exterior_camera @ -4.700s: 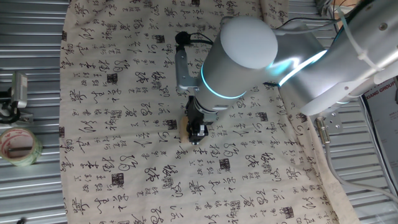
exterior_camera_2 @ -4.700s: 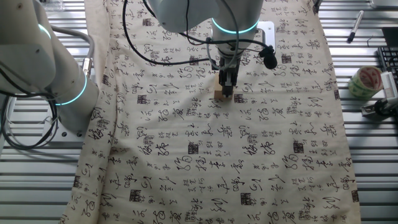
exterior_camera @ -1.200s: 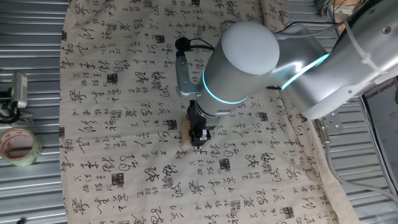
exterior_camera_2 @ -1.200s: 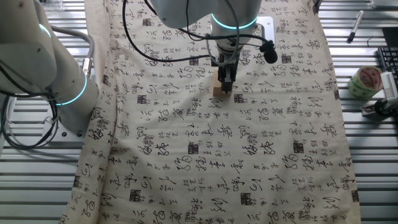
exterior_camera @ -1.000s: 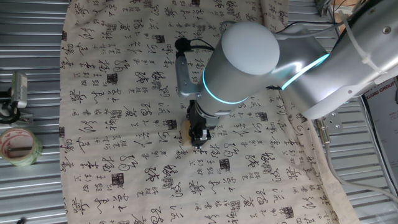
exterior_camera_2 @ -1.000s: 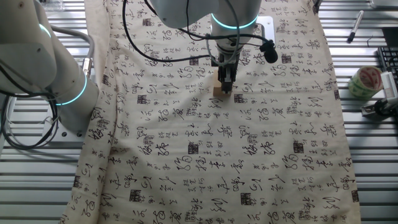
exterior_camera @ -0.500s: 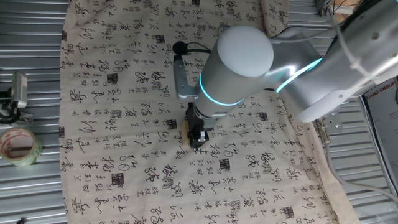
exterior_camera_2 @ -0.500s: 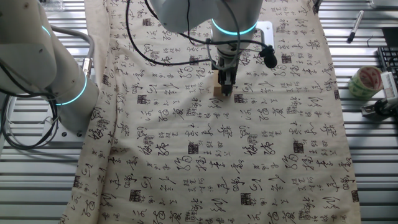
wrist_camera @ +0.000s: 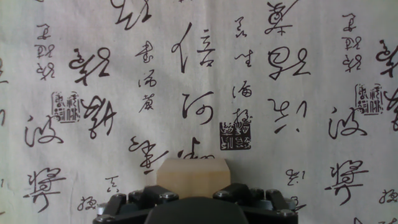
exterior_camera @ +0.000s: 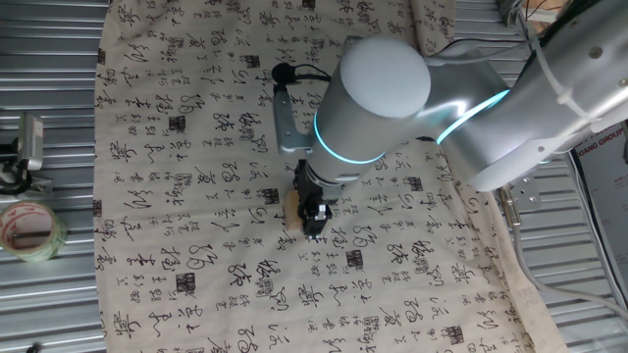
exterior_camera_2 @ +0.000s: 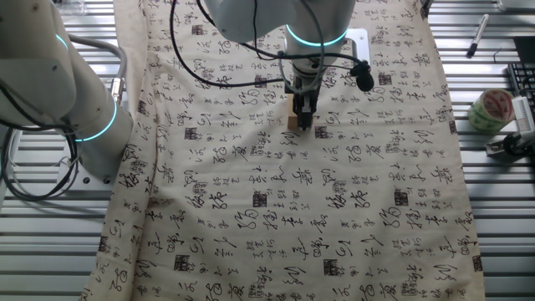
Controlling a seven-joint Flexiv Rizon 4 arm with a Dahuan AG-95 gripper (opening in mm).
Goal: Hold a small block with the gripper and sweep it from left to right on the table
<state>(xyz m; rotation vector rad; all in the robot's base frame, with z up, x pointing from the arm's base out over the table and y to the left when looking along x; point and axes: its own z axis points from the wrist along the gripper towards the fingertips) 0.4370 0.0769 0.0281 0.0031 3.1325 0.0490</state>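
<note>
The small block (wrist_camera: 193, 171), a pale tan cube, fills the bottom middle of the hand view, pinched between the black fingers (wrist_camera: 129, 199). My gripper (wrist_camera: 193, 198) is shut on it. In one fixed view the gripper (exterior_camera: 313, 218) points down from the thick silver arm onto the calligraphy cloth (exterior_camera: 177, 196), and a tan sliver of the block (exterior_camera: 296, 202) shows at its left. From the other side the block (exterior_camera_2: 292, 123) is held between the gripper's fingers. Ribbed grey table (exterior_camera: 49, 78) shows around the cloth.
A tape roll (exterior_camera: 29, 231) (exterior_camera_2: 491, 109) lies on the bare metal beyond the cloth's edge, with a clamp-like object (exterior_camera: 22, 152) beside it. A second white arm (exterior_camera_2: 84, 109) stands at the cloth's other side. A pen (exterior_camera_2: 475, 35) lies at one corner.
The arm's body has shifted slightly sideways over the last second, and the gripper with the block has barely moved on the cloth. The grip stays shut.
</note>
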